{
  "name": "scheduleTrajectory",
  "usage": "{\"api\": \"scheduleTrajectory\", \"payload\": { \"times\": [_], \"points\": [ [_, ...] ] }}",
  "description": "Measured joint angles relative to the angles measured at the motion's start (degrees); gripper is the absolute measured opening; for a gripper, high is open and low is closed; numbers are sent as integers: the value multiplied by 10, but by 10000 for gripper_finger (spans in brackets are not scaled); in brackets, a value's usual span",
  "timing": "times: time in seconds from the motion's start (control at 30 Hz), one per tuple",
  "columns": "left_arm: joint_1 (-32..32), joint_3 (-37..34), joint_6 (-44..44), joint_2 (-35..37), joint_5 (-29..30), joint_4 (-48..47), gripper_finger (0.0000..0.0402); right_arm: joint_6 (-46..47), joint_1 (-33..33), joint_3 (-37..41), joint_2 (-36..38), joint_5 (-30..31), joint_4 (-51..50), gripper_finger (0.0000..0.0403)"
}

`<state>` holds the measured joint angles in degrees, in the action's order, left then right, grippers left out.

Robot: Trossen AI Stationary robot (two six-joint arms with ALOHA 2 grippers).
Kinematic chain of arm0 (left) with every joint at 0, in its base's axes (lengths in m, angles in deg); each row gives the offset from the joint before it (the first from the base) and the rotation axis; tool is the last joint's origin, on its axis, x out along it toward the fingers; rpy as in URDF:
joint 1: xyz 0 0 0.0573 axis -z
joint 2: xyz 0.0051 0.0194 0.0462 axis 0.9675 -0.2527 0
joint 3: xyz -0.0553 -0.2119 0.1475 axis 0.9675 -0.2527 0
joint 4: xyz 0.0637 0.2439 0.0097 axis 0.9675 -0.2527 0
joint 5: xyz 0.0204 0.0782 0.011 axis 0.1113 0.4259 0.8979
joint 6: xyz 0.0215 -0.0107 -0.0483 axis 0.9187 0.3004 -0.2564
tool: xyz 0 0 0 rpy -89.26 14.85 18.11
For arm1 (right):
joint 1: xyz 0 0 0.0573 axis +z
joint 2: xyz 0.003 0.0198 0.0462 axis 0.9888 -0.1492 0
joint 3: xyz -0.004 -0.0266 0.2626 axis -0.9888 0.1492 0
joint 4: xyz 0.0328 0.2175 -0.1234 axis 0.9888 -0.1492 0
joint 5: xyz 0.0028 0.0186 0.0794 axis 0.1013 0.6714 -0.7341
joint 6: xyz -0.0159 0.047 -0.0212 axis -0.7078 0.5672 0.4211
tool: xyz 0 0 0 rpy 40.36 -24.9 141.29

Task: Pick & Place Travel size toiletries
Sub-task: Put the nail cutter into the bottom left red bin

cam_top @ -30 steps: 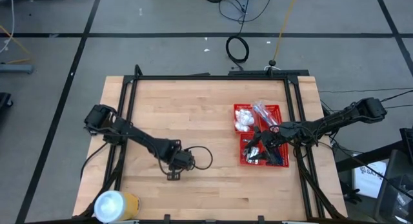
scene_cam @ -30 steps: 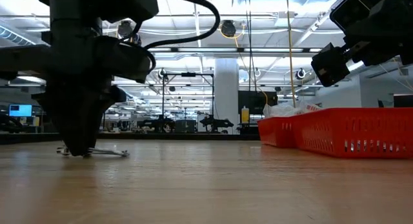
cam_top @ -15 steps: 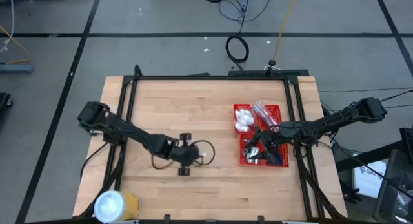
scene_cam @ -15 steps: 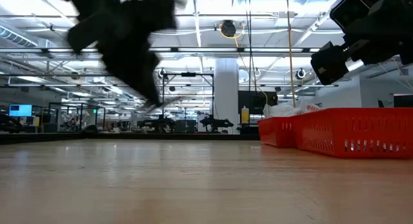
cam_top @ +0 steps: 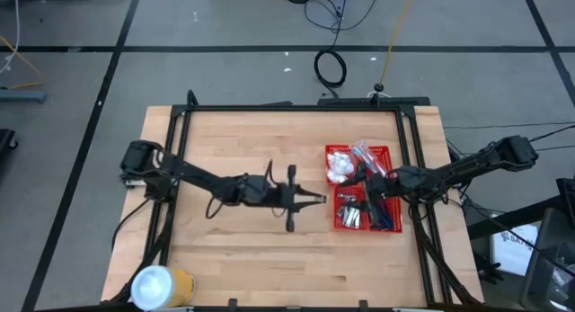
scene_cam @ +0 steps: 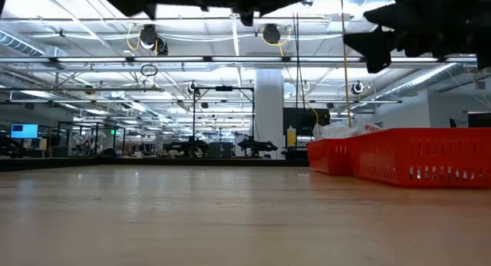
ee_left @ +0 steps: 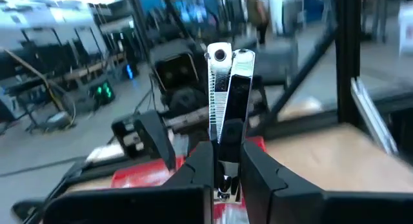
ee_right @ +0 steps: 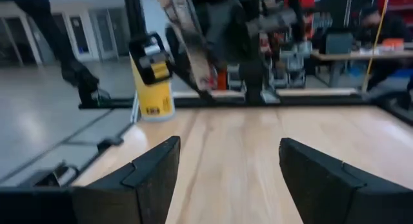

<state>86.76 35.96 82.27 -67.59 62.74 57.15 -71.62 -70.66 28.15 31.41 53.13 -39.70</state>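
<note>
A light wooden tabletop is seen from above, with two dark robot arms reaching toward each other over it.

The left gripper is stretched out level above the middle of the tabletop, pointing at a red plastic basket with four compartments that lies just ahead of its fingertips. In the left wrist view, this gripper is clenched on a slim silver metal toiletry item with a round hole at its tip, which stands straight out past the fingers. In the overhead view the same item shows as a thin sliver at the fingertips, close to the basket's near wall but apart from it.

The right gripper hangs over the middle of the basket. In the right wrist view its two dark fingers stand wide apart with nothing between them.

Around the right gripper, inside the basket, lie white crinkly packets in the far compartment on the left arm's side, clear wrapped blue-handled pieces in the compartment beside them, and small silver-grey nail clippers in the nearer compartment below the gripper.

Far behind the left gripper, at the tabletop's near corner, a large yellow tub with a white lid stands.
</note>
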Motion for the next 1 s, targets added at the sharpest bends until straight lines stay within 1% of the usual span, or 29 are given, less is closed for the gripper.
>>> {"api": "scheduleTrajectory", "payload": {
  "times": [0.07, 0.13, 0.4, 0.5, 0.63, 0.8, 0.9, 1.0],
  "points": [
    [-12, 8, -18, -25, -15, 42, 33, -6, 4, 0, 0, 0, 18, 251],
    [-21, 21, -31, -55, -28, 54, 33, -15, 11, 0, 0, 0, 32, 251],
    [-28, 103, -34, -143, -59, 55, 37, -29, 25, 0, 0, 4, 55, 251],
    [-29, 129, -31, -163, -60, 50, 38, -28, 25, 0, -4, 2, 56, 251],
    [-36, 138, -29, -168, -67, 39, 34, -25, 25, 0, -10, -2, 58, 251],
    [-49, 139, -33, -168, -57, 39, 37, -25, 25, 0, -11, -4, 52, 251],
    [-52, 139, -33, -168, -63, 35, 35, -13, 25, 0, -11, -30, 50, 251],
    [-54, 139, -39, -168, -62, 35, 32, -10, 24, 0, -11, -18, 51, 251]
  ]
}}
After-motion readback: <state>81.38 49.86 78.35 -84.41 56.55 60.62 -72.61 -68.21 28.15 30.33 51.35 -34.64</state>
